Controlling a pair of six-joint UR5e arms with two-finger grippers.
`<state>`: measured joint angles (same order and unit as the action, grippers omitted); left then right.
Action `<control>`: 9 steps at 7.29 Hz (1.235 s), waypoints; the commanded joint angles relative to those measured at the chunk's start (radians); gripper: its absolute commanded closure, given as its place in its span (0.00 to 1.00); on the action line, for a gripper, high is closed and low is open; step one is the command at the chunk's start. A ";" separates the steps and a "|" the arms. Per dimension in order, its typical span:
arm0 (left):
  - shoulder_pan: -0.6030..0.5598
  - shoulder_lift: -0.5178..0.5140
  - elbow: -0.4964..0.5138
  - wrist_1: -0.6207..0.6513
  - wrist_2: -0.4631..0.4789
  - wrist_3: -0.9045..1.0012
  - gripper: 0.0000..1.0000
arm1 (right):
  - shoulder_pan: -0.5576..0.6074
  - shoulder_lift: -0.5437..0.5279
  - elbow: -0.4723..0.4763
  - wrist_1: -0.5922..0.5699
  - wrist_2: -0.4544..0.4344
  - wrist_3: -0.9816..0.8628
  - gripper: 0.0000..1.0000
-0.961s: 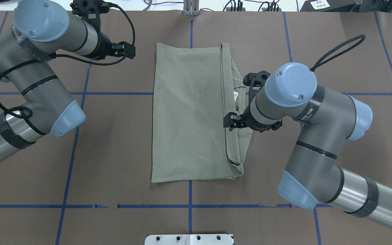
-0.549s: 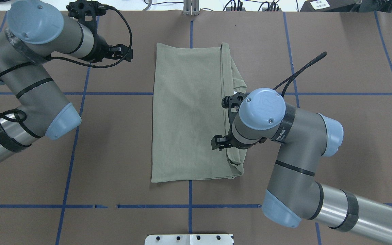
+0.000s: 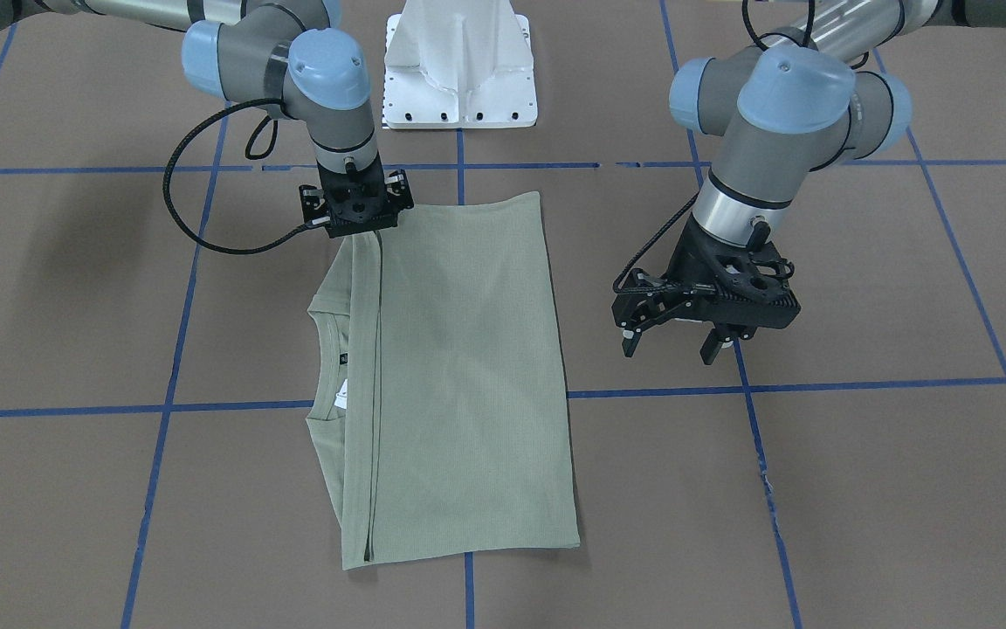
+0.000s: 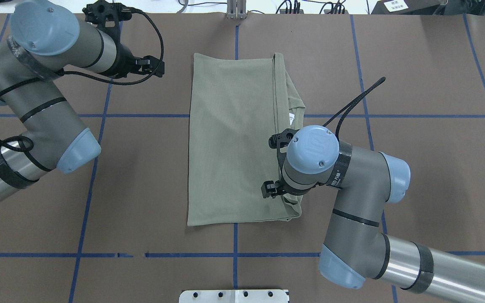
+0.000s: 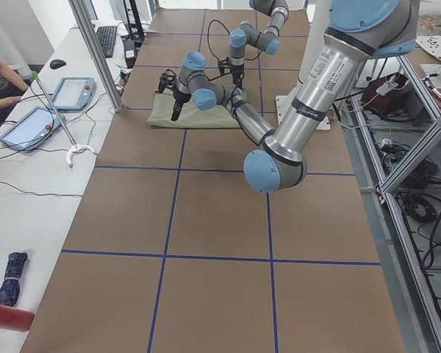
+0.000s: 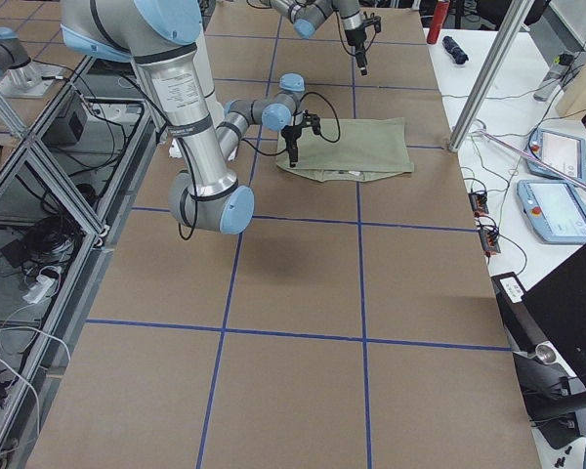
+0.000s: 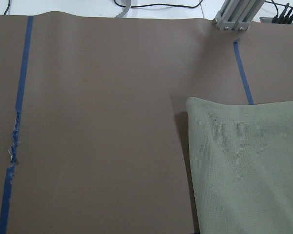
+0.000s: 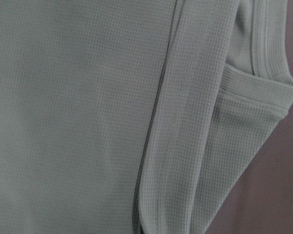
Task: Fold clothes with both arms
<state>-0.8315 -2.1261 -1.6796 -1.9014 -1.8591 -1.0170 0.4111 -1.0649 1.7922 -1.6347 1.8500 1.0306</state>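
The sage-green shirt (image 4: 230, 139) lies folded lengthwise into a tall rectangle on the brown table; it also shows in the front view (image 3: 459, 367). Its neck opening and white tag (image 4: 291, 121) show along its right edge. My right gripper (image 3: 354, 218) points straight down over the shirt's near right corner, at the folded edge; its fingers are hidden under its body. The right wrist view shows knit cloth (image 8: 78, 112) and a ribbed hem, very close, and a strip of table. My left gripper (image 3: 669, 343) is open and empty, hovering over bare table left of the shirt, apart from it.
The white pedestal base (image 3: 459, 79) stands at the table's near edge. Blue tape lines (image 4: 107, 115) cross the brown table. An aluminium post (image 4: 236, 8) stands at the far edge. Tablets (image 5: 59, 95) lie on the side desk.
My right arm has moved toward the robot along the shirt's right edge, from beside the neck opening to the near right corner. My left arm has stayed nearly still.
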 commanded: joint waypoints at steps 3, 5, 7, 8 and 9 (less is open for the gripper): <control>0.000 0.000 0.001 -0.004 0.000 0.000 0.00 | -0.008 -0.017 0.001 -0.023 0.011 -0.003 0.00; 0.002 -0.001 0.001 -0.004 0.000 0.000 0.00 | -0.005 -0.039 0.009 -0.034 0.011 -0.010 0.00; 0.003 -0.003 0.001 -0.004 0.000 0.000 0.00 | 0.008 -0.058 0.007 -0.033 0.009 -0.020 0.00; 0.003 -0.006 0.001 -0.005 0.000 0.000 0.00 | 0.032 -0.081 0.019 -0.034 0.012 -0.061 0.00; 0.003 -0.009 0.001 -0.004 0.000 0.000 0.00 | 0.058 -0.168 0.065 -0.033 0.012 -0.108 0.00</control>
<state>-0.8287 -2.1317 -1.6782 -1.9059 -1.8590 -1.0170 0.4401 -1.1561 1.8181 -1.6683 1.8614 0.9735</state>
